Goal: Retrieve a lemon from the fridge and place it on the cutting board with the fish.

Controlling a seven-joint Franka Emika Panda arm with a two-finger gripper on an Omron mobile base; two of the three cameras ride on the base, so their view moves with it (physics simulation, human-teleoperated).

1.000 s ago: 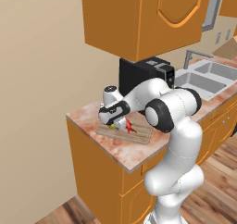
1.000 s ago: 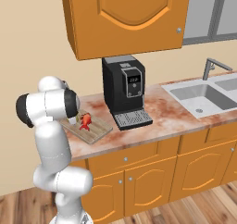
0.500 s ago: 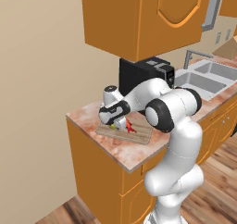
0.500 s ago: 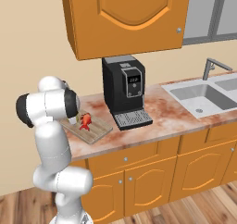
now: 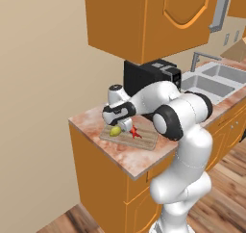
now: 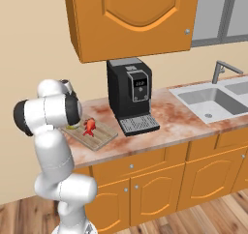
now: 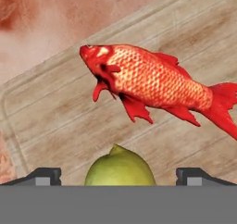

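Observation:
The yellow-green lemon (image 7: 120, 167) rests on the light wooden cutting board (image 7: 51, 121), just in front of the red-orange fish (image 7: 152, 84). My gripper (image 7: 119, 177) hangs low over the lemon, open, with a fingertip (image 7: 44, 176) on each side and a clear gap to the fruit. From the left base view, the lemon (image 5: 115, 130) lies at the board's (image 5: 146, 141) left end beside the fish (image 5: 135, 132), under the gripper (image 5: 120, 124). In the right base view my arm covers most of the lemon, and the fish (image 6: 89, 126) lies on the board (image 6: 99, 138). The fridge is out of view.
A black coffee machine (image 6: 131, 95) stands on the marble counter (image 6: 164, 126) right of the board, close behind it in the left base view (image 5: 151, 75). A steel sink (image 6: 208, 100) lies further right. Orange wall cabinets (image 6: 131, 20) hang overhead. The counter's left end is near the board.
The jaws have spread apart and let go of the lemon, which now lies on the board. The arm has hardly moved.

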